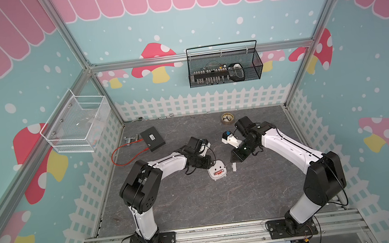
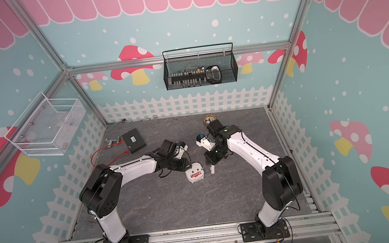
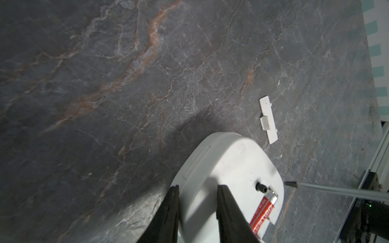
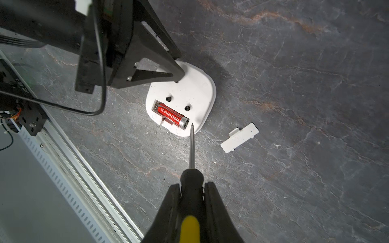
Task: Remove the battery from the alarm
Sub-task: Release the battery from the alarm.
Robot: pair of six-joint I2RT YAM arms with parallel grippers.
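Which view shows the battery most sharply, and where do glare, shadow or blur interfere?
Right wrist view: battery crisp, label visible, screwdriver handle blurred near the lens. Left wrist view: alarm glares white, battery soft. Both top views: battery only a red speck.

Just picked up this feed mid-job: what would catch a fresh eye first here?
The red-wrapped cylindrical battery lies exposed in the open recess of the white rounded-square plastic alarm, back up mid-table. Next, the black-and-yellow-handled screwdriver clamped in the right gripper, tip close by the battery's silvery end, and the flat white cover plate lying loose on the grey table beside the alarm.
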